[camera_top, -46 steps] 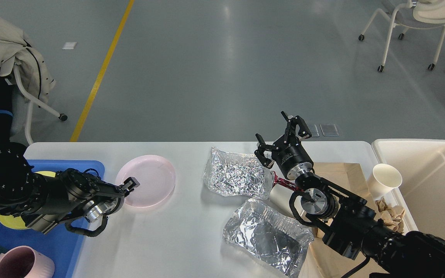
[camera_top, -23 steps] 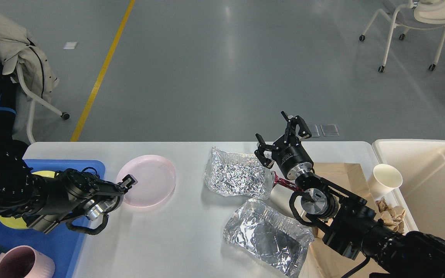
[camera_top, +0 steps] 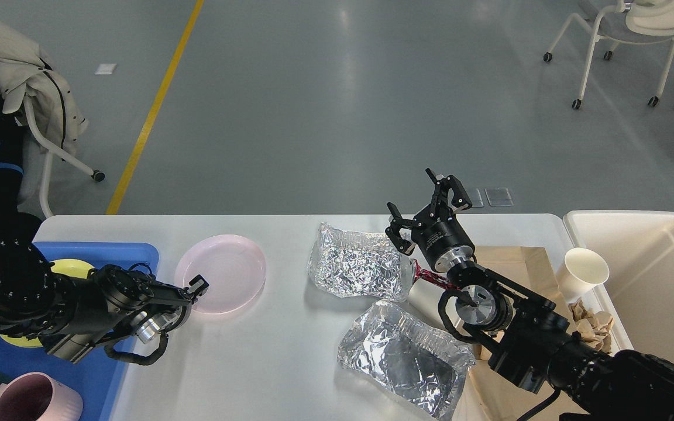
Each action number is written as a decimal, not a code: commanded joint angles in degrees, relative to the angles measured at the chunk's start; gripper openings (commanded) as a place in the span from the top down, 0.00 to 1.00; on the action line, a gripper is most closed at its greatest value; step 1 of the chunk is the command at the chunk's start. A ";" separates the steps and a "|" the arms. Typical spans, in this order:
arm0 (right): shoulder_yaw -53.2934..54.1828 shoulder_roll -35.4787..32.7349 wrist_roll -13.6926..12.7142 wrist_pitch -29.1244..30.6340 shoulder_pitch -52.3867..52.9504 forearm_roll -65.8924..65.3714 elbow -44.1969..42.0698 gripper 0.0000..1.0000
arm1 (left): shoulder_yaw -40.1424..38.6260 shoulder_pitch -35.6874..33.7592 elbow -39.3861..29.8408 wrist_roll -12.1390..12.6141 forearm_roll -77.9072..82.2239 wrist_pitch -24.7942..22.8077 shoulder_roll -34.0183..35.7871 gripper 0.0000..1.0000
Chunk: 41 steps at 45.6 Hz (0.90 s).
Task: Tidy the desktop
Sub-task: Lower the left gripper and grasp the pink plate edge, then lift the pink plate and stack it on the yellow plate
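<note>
The white desktop (camera_top: 255, 356) carries a pink plate (camera_top: 223, 272) at left centre. Two crumpled foil pieces lie to the right, one further back (camera_top: 357, 269) and one nearer (camera_top: 401, 356). My left gripper (camera_top: 198, 286) sits at the plate's near-left rim. I can make out its fingers, but not whether it touches the plate. My right gripper (camera_top: 425, 204) is raised above the table's far edge, just right of the rear foil. It points away from me, open and holding nothing.
A blue tray (camera_top: 109, 252) at the left holds a yellow plate (camera_top: 71, 268) and a pink mug (camera_top: 35, 399). At the right stand a cream bin (camera_top: 659, 280), a paper cup (camera_top: 584, 270), crumpled brown paper (camera_top: 593, 326) and a flat brown bag (camera_top: 518, 263). Chairs stand on the floor beyond.
My left gripper has moved down slightly and is closing at the plate's rim. The plate has stayed put. The right arm has not moved.
</note>
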 commanded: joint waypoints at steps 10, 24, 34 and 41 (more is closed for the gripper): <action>0.00 -0.02 0.00 0.00 0.00 -0.04 0.00 0.00 | -0.29 0.39 0.02 0.06 -0.09 -0.06 -0.17 0.73; 0.00 -0.02 0.00 0.00 0.00 -0.04 0.00 0.00 | -0.73 0.65 0.02 0.06 -0.01 0.03 -0.87 0.97; 0.00 0.07 0.00 0.00 0.00 0.04 0.00 0.00 | -2.40 0.65 0.02 0.15 -0.01 2.83 -0.87 1.00; 0.00 -0.02 0.00 0.00 0.00 0.04 0.00 0.00 | -2.57 0.57 -0.16 0.24 -0.01 6.88 -0.96 1.00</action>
